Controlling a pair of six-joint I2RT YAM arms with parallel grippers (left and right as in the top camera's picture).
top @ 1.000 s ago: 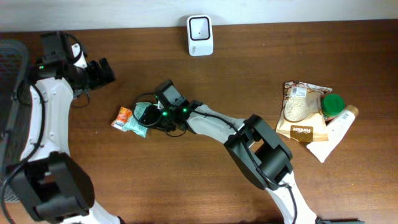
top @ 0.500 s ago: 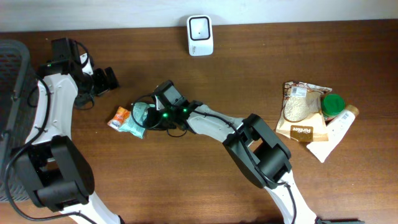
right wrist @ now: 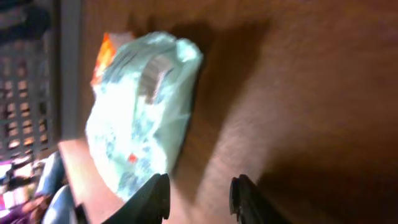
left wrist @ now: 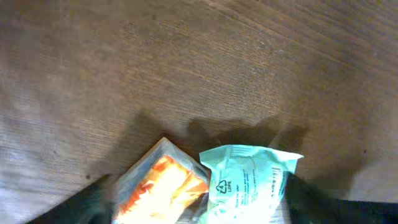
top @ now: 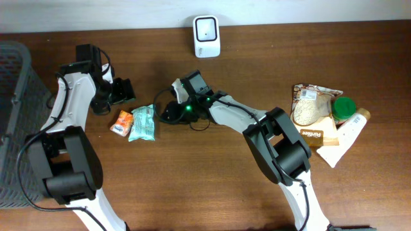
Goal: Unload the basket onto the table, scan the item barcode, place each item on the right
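On your wooden table, the mint-green packet, printed with a recycling mark, lies touching an orange packet. Your left gripper hovers just above them, spread wide and empty. Your right gripper reaches in beside them, slightly parted and empty.

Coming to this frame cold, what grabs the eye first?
A pale teal packet and a small orange packet lie side by side left of centre on the dark wooden table. The left gripper is just behind them and the right gripper is just to their right, both open and empty. After that come the white scanner at the back edge and the heap of groceries at the far right.
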